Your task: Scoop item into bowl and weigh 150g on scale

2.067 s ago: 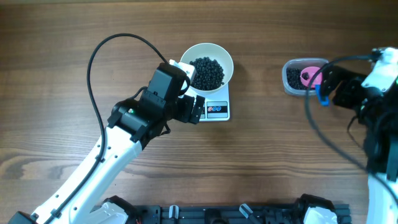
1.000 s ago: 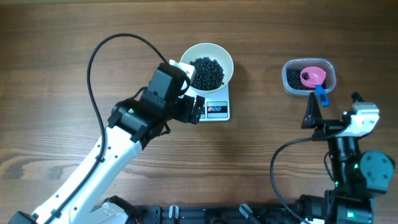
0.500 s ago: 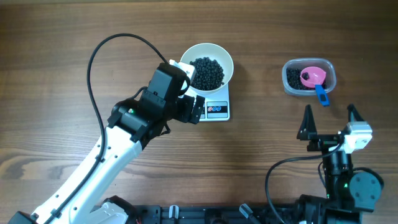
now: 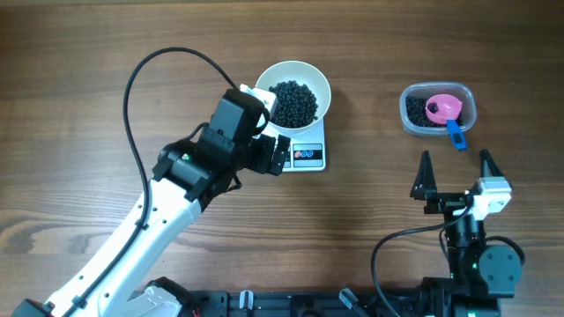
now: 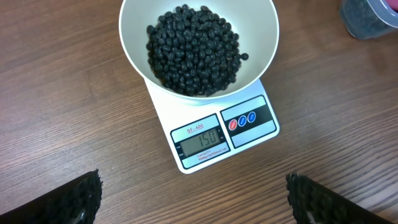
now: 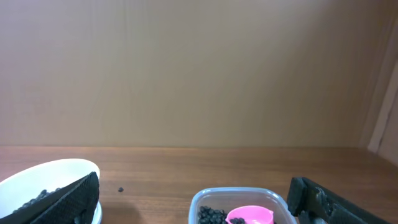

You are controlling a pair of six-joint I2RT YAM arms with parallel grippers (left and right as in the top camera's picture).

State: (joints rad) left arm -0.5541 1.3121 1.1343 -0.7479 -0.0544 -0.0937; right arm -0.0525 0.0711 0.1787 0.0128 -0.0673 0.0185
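Overhead: pink scoop (image 4: pixel 443 107) in tub (image 4: pixel 404 111); left tool (image 4: pixel 269 129) perhaps over scale (image 4: pixel 309 156) edge.

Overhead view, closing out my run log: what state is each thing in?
scale, on, display seems to read 150.
bowl, sitting on scale, part filled.
beans, heaped in bowl.
tub, lidless, holding more beans.
pink scoop, lying in tub.
left tool, open, empty.
right tool, open, empty.
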